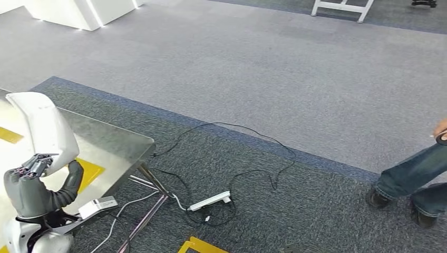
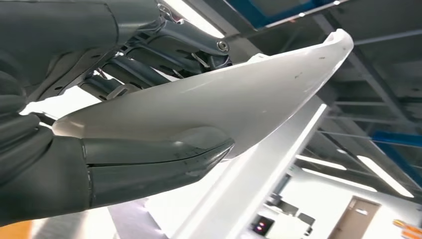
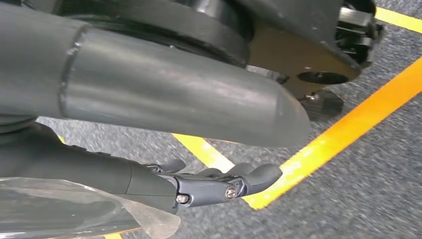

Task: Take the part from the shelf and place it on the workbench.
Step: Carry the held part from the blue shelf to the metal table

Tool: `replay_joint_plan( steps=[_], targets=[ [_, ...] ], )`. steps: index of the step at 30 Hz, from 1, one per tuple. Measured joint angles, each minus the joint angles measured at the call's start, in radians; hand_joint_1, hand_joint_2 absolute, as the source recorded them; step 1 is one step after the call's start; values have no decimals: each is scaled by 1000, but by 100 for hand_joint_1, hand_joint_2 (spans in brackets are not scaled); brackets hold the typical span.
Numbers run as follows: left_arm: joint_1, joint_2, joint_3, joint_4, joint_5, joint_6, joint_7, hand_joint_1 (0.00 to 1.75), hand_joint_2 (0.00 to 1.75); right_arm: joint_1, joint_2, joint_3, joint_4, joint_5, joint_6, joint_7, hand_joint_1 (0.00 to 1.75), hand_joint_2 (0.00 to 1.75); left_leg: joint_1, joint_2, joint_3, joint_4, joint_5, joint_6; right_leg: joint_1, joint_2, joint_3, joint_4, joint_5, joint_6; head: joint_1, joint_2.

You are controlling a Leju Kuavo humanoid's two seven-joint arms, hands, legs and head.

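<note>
The part [image 1: 45, 126] is a white, curved, glossy shell. My left hand [image 1: 37, 190] holds it upright at the lower left of the head view, over the near corner of the metal workbench [image 1: 113, 142]. In the left wrist view the thumb [image 2: 149, 164] presses against the part [image 2: 224, 99] from one side and the dark fingers [image 2: 164, 55] lie on the other. My right hand [image 3: 149, 94] hangs over grey carpet, its fingers [image 3: 214, 184] loosely extended with nothing in them.
The workbench carries yellow markings [image 1: 89, 171]. On the floor to its right lie a white power strip [image 1: 211, 201] and looping black cables [image 1: 237, 134]. A person's legs [image 1: 416, 179] stand at the right edge. Yellow floor tape [image 1: 203, 246] lies near the bottom.
</note>
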Motion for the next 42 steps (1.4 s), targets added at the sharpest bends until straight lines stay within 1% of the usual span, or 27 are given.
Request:
replay_joint_plan(
  steps=[2,4,6,7,9,10,11,12,13,14,15,17,19,21,22,24,26,28,29,31,33,35,36,37,39,41,42],
  targets=[
    [-2,1,0,0,0,0,0,175,175,-1,0,0,0,0,0,0,0,0,-7,44,71,-138,55,7,4,-23,11,1,-9,7,-1,0],
    [-5,1,-1,0,-1,0,1,175,175,-2,1,1,0,0,0,0,0,0,-16,72,98,-197,61,19,10,-44,16,2,-17,17,0,0],
    [-7,4,-1,0,-4,0,6,175,175,-4,1,1,0,0,0,0,0,0,-18,53,96,-202,58,30,12,-66,23,0,-22,28,1,0],
    [-7,6,-1,0,-5,0,9,175,175,-6,1,1,0,0,0,-1,0,0,-15,42,99,-206,59,36,11,-58,25,2,-29,34,2,0],
    [-10,9,-1,0,-7,0,15,175,175,-9,1,1,0,0,0,-2,0,0,-9,19,104,-214,62,46,7,-5,1,59,-68,43,5,0],
    [-12,9,-1,0,-7,0,17,175,175,-8,1,1,0,0,0,-2,0,0,-6,8,105,-215,63,50,5,29,-31,122,-97,44,9,0],
    [-14,9,-2,0,-8,0,18,175,175,-7,1,1,0,0,0,-2,0,0,-6,-5,105,-214,63,52,4,50,-72,197,-127,45,11,0],
    [-13,9,-2,0,-8,0,19,175,175,-5,1,2,0,0,0,-2,0,0,-6,-18,105,-214,62,53,4,59,-109,262,-145,46,13,0],
    [-13,10,-2,0,-9,0,20,175,175,-2,1,2,0,-1,0,-2,0,0,-6,-33,105,-214,62,53,4,63,-135,296,-143,47,13,0],
    [-13,10,-2,0,-10,0,21,175,175,0,1,2,1,-1,0,-1,0,0,-5,-48,106,-213,62,53,4,65,-142,289,-121,46,14,0],
    [-12,10,-3,0,-11,0,22,175,175,0,1,2,1,-2,0,-1,0,0,-5,-63,107,-212,61,52,2,70,-130,243,-81,46,14,0],
    [-13,10,-3,0,-12,0,25,175,175,0,1,3,1,-2,0,-1,0,0,-3,-91,106,-206,58,45,-4,115,-79,105,-6,45,14,0],
    [-15,10,-4,0,-13,0,27,175,175,0,1,4,1,-2,0,-1,0,0,-1,-115,97,-201,57,34,-8,154,-42,29,11,39,13,0],
    [-14,12,-4,0,-14,0,30,175,175,-2,1,5,2,-2,0,-1,0,0,2,-140,89,-202,63,21,-7,143,-32,20,5,29,13,0],
    [-12,13,-4,0,-14,0,32,175,175,-2,1,5,2,-2,0,-1,0,0,3,-137,87,-200,62,15,-7,131,-30,17,7,23,12,0],
    [-14,16,-5,0,-14,0,35,175,175,-2,1,6,2,-3,-1,-2,0,0,0,-85,66,-154,33,4,-8,101,-23,9,9,10,7,0],
    [-17,16,-7,0,-15,0,36,175,175,0,1,6,3,-2,0,-2,0,0,0,-24,10,-32,-28,-4,-5,71,-18,8,5,1,2,0],
    [-14,17,-8,0,-14,0,36,175,175,1,1,7,3,-3,0,-2,0,0,3,-12,-41,74,-62,-9,-4,40,-15,8,0,-3,2,0],
    [-13,17,-8,0,-14,0,36,175,175,1,1,7,3,-3,0,-2,0,0,4,-11,-44,80,-52,-9,-3,26,-13,8,-2,-2,2,0],
    [-13,17,-8,0,-14,0,35,175,175,-1,1,7,3,-4,0,-3,0,0,4,7,10,-25,15,-5,-3,-1,-3,8,-9,1,2,0],
    [-14,17,-9,0,-14,0,34,175,175,-2,1,7,3,-4,0,-3,0,0,-7,53,77,-153,58,6,2,-23,7,9,-18,9,1,0],
    [-15,17,-10,0,-14,0,34,175,175,-4,1,7,3,-4,0,-3,0,0,-17,75,95,-196,56,17,7,-44,12,8,-25,19,2,0],
    [-15,17,-10,0,-14,0,33,175,175,-5,1,7,3,-5,0,-4,0,0,-18,65,94,-201,56,23,8,-57,16,6,-27,24,2,0],
    [-13,17,-9,0,-13,0,33,175,175,-6,1,7,3,-5,0,-4,0,0,-15,53,95,-204,58,28,7,-61,18,5,-31,30,4,0],
    [-14,18,-9,0,-13,0,33,175,175,-8,1,7,3,-5,0,-4,0,0,-7,29,100,-212,61,40,4,-18,7,39,-59,40,7,0],
    [-16,16,-9,0,-13,0,33,175,175,-7,1,7,3,-5,0,-5,0,0,-3,5,102,-215,62,47,2,44,-50,155,-114,45,14,0],
    [-16,16,-9,0,-13,0,33,175,175,-6,1,7,3,-5,0,-5,0,0,-3,-9,102,-214,62,49,2,57,-89,226,-139,46,17,0]
  ],
)
